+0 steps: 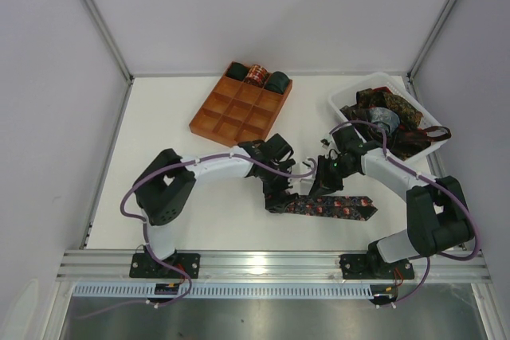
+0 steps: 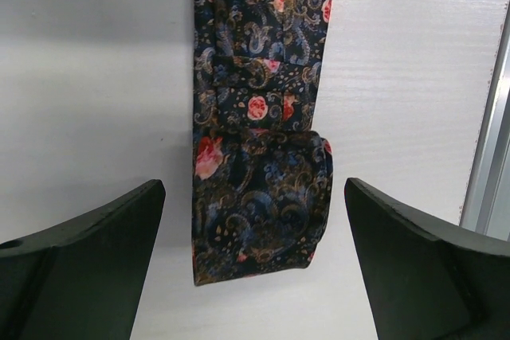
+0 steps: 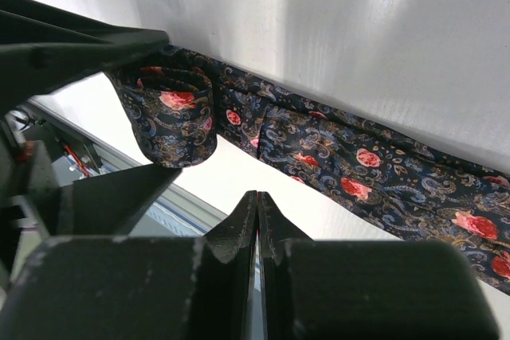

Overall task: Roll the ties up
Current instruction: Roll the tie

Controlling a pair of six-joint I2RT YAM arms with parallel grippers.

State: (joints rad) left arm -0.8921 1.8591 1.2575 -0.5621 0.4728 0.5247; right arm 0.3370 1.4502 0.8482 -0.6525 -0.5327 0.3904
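A dark paisley tie (image 1: 335, 208) with red flowers lies flat on the table near the front. Its left end is folded over into a short loose roll (image 2: 259, 197). My left gripper (image 1: 280, 199) is open, with its two fingers on either side of that rolled end (image 2: 253, 185), not touching it. My right gripper (image 1: 320, 183) is shut and empty (image 3: 256, 197), held just above the table beside the tie's middle (image 3: 358, 157). The left gripper's fingers (image 3: 88, 49) show around the roll in the right wrist view.
An orange-brown gridded tray (image 1: 231, 121) stands at the back centre, with three rolled ties (image 1: 256, 76) in its far row. A white bin (image 1: 341, 104) at the back right holds a heap of loose ties (image 1: 390, 113). The metal table edge (image 2: 490, 157) runs close by.
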